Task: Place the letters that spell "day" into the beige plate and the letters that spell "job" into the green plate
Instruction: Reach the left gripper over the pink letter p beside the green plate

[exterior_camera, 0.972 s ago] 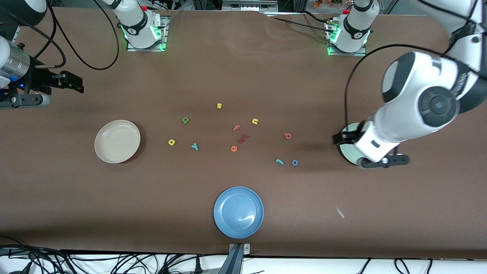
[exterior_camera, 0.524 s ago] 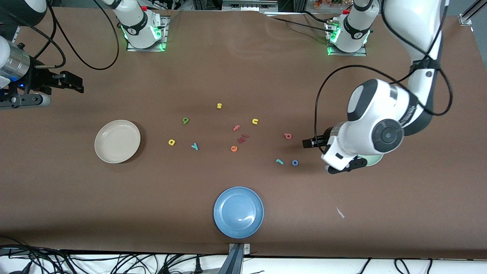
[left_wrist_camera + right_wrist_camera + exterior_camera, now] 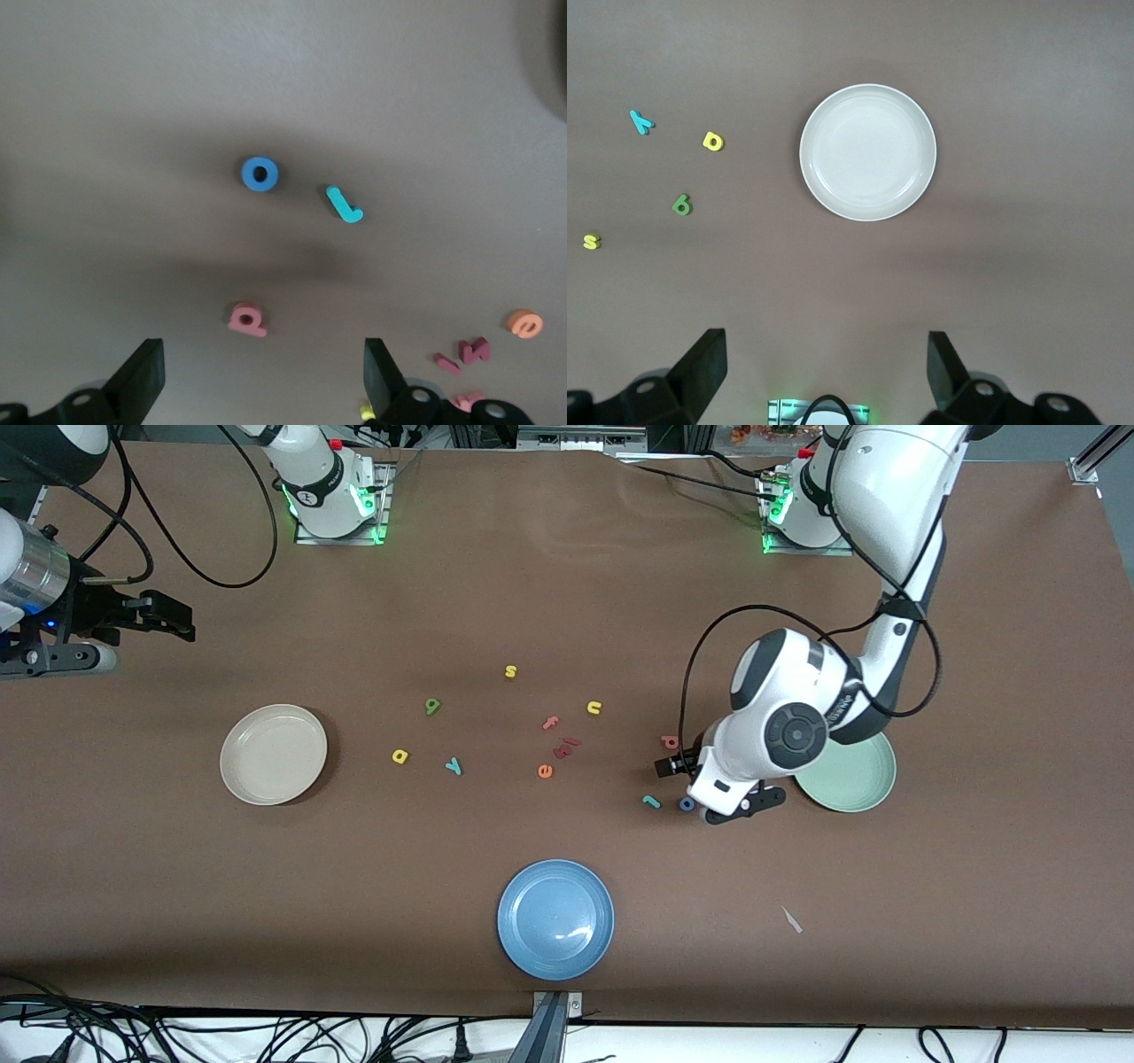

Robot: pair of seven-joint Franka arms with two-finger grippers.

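The left gripper is held low over the table with its jaws spread wide and empty, its two dark fingertips framing the brown tabletop in the left wrist view. Just under it lies the red-pink round-bowled foam letter; a little further out from the fingers lie the blue foam ring o and, beside that, the teal hook-shaped foam j. The round pale mint-green plate sits beside this gripper toward the left arm's end of the table, partly covered by the arm, and nothing is seen in it.

The right gripper is parked wide open and empty at the right arm's end of the table, where that arm waits. In its wrist view the round cream-beige plate is seen empty, with the yellow round-bowled foam letter, the olive-green round-bowled foam letter and the teal foam y lying well apart from it, along with a yellow foam s.

No letter has yet been placed, so the task is judged barely begun. Several risks can be foreseen. The letters are thin and flat, so a descent stopped too high would likely close on nothing, while off-centre fingers could flick the red-pink letter away. The o and j lie close together, so one could be knocked while the other is picked. A dark red letter and an orange foam e nearby could be mistaken for wanted pieces.
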